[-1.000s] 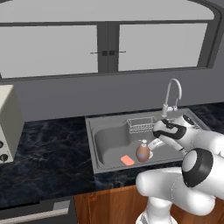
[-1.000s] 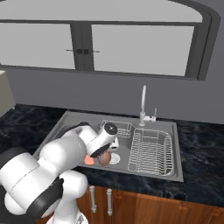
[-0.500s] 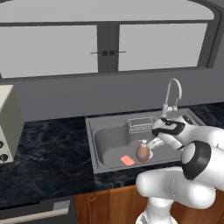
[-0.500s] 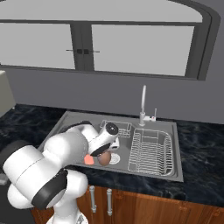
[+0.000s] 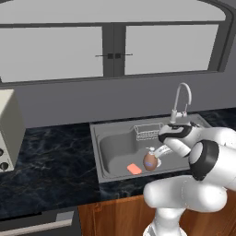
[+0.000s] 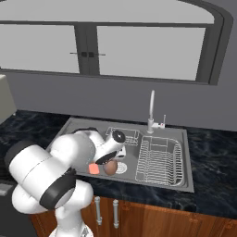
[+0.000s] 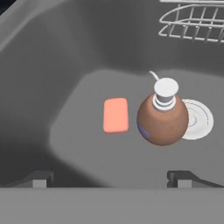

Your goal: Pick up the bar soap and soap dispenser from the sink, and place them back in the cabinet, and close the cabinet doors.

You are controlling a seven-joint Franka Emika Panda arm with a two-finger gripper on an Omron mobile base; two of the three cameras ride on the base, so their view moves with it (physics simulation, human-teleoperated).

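Two dark fingertips (image 7: 37,178) of the pincer (image 7: 111,179) stand spread wide apart at the bottom of the hand view, with nothing between them. The pincer hangs inside the sink (image 7: 39,65), above the basin floor and touching neither item.

Just ahead of the pincer, slightly toward its right fingertip, the soap dispenser (image 7: 162,118) stands upright on the basin floor, its white pump top up and a small blue label on its left flank. Beside the dispenser, toward the pincer's left fingertip, the bar soap (image 7: 116,114) lies flat on the floor; a narrow gap separates the two, so they are near but not touching. Just to the right of the dispenser, partly hidden by it, sits the round drain (image 7: 199,119).

Farther ahead and to the right of the pincer, a wire basket (image 7: 192,22) hangs at the basin's far wall.

From the left base view, the arm's hand (image 5: 175,136) reaches down over the sink (image 5: 110,133), with the soap dispenser (image 5: 150,160) and bar soap (image 5: 134,168) below it near the front wall. The right base view shows the dispenser (image 6: 110,168) and bar soap (image 6: 94,169) at the front of the basin, the dish rack (image 6: 159,159) to the right and the faucet (image 6: 151,109) behind. Beyond lies the dark marbled surface (image 5: 50,161) and a grey cabinet (image 5: 115,46).
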